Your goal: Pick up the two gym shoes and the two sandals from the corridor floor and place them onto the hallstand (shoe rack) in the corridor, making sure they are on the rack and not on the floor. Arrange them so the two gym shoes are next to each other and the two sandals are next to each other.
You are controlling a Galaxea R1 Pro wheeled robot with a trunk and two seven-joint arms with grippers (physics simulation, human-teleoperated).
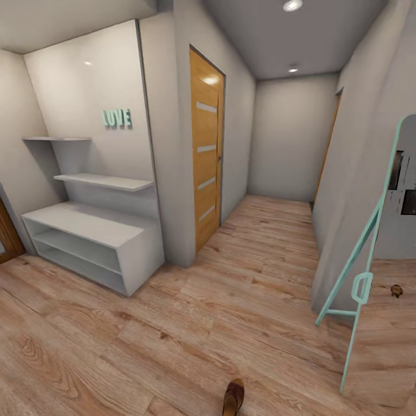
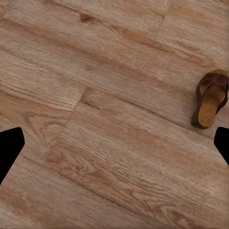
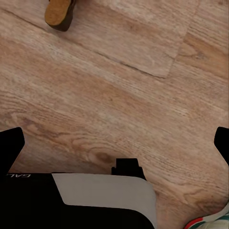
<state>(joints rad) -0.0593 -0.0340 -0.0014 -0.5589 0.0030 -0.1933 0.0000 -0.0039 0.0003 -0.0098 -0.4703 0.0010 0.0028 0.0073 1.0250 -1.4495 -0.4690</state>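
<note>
A wooden door (image 1: 207, 150) with pale horizontal panes stands shut, left of centre. Mint "LOVE" letters (image 1: 117, 118) hang on the left wall. A mint-framed mirror (image 1: 375, 254) leans at the right.

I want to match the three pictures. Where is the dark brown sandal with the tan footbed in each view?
Head view: the dark brown sandal with the tan footbed lies at the bottom edge, right of centre, on the light brown wood-plank floor.
Left wrist view: the whole sandal lies at the right edge.
Right wrist view: the tan end of a sandal, likely the same one, is cut by the top edge.
Shared landmark: the plank floor.
</note>
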